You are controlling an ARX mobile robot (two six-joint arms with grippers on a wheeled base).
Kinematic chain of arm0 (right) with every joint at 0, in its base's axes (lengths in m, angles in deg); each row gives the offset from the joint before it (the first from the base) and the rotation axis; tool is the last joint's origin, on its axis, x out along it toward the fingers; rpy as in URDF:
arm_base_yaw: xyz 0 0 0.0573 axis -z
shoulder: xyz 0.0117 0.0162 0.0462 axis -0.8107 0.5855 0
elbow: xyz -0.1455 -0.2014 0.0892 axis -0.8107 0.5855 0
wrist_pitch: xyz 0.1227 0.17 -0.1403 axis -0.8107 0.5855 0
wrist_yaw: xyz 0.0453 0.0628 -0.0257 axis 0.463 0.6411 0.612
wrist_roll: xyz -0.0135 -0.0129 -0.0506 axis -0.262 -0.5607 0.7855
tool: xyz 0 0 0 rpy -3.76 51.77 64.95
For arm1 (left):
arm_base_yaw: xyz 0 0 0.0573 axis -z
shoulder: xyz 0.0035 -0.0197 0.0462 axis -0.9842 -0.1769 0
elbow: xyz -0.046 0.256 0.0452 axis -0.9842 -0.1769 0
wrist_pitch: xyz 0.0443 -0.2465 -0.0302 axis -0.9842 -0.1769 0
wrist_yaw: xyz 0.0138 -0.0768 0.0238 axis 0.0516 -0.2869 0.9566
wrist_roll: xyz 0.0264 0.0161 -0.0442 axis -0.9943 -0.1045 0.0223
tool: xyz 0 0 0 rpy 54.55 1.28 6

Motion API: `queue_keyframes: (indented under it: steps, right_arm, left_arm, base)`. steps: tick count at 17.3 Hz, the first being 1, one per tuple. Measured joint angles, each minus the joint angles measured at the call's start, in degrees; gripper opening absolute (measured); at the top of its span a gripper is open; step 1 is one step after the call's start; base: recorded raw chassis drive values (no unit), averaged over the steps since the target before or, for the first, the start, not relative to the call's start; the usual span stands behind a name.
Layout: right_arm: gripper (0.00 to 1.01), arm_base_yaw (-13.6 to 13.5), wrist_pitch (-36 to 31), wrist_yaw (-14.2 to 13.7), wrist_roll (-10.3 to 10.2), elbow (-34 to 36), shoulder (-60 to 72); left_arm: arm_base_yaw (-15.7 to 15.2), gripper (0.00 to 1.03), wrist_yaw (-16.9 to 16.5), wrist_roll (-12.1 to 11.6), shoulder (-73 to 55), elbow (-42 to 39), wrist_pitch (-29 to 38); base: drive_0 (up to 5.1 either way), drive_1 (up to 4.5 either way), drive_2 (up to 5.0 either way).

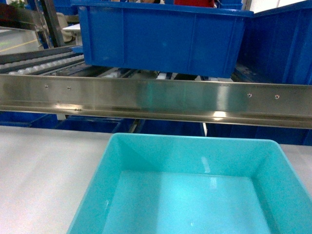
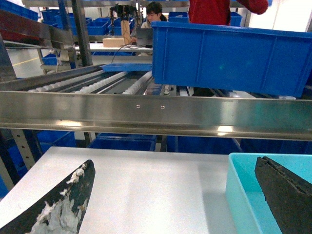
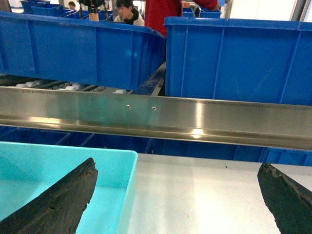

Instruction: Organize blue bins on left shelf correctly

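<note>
A pale turquoise blue bin [image 1: 195, 155] stands empty on the white table, just in front of the left shelf's steel front beam [image 1: 146, 99]. Neither gripper shows in the head view. In the left wrist view my left gripper [image 2: 175, 197] is open and straddles the blue bin's left wall [image 2: 238, 195]: one finger [image 2: 287, 195] is over the bin's inside, the other [image 2: 66, 204] over the table. My right gripper [image 3: 178, 197] is open too, straddling the right wall [image 3: 124, 195], with one finger [image 3: 58, 202] inside. Neither touches the bin.
A dark royal-blue crate [image 1: 161, 36] sits on the white roller tracks [image 2: 102, 83] behind the beam, with a second one [image 3: 239, 61] to its right. More blue crates [image 2: 122, 143] sit below the beam. The white table [image 2: 146, 190] extends left. People [image 2: 155, 12] stand behind the rack.
</note>
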Motion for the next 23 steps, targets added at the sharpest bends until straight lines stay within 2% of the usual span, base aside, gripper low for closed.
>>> queue_keyframes:
  steps: [12, 14, 15, 16, 18, 19, 20, 21, 22, 23]
  right_arm:
    - [0.98, 0.0, 0.0, 0.0, -0.02, 0.0, 0.0]
    - [0.98, -1.75, -0.28, -1.01, 0.57, 0.02, -0.02]
    - [0.98, -3.52, -0.63, -1.31, 1.27, 0.07, 0.04]
    - [0.98, -4.24, -1.49, -0.79, 1.73, 0.09, 1.25]
    - [0.98, -5.99, -7.82, -0.61, 2.62, 0.07, 9.35]
    - [0.98, -7.91, -11.89, -0.7, 3.17, 0.04, 15.5]
    - [0.98, -9.88, -18.62, -0.83, 3.87, -0.02, 23.28]
    - [0.98, -11.41, -28.24, -0.94, 4.55, -0.31, 36.22]
    - [0.98, -11.65, -35.06, -1.44, 4.94, -1.86, 46.84]
    - [0.98, -11.63, -38.82, -1.25, 5.03, -5.18, 56.08]
  left_arm:
    - [0.0, 0.98, 0.0, 0.0, 0.0, 0.0, 0.0]
    - [0.0, 0.98, 0.0, 0.0, 0.0, 0.0, 0.0]
    - [0.5, 0.98, 0.2, 0.04, -0.09, 0.0, 0.22]
    - [1.99, 0.98, 2.03, 0.11, -0.57, 0.0, 1.31]
    - [6.78, 0.98, 5.44, 0.22, -5.73, 0.0, 5.57]
    - [8.81, 0.98, 7.13, 0.2, -10.1, 0.0, 9.46]
    - [10.45, 0.98, 7.67, -0.2, -16.39, 0.04, 14.62]
    - [11.32, 0.98, 7.28, -0.52, -27.58, 0.61, 21.7]
    - [11.56, 0.98, 6.25, -0.44, -37.03, 2.93, 26.82]
    - [11.76, 0.98, 5.73, -0.46, -45.68, 5.88, 31.47]
  base:
    - [0.0, 0.0, 0.0]
    - [0.0, 0.0, 0.0]
    - [0.0, 0.0, 0.0]
    - [0.0, 0.0, 0.0]
    - [0.0, 0.0, 0.0]
    - [0.0, 0.0, 0.0]
    - [0.0, 0.0, 0.0]
    - [0.0, 0.0, 0.0]
    - [0.0, 0.0, 0.0]
    - [0.0, 0.0, 0.0]
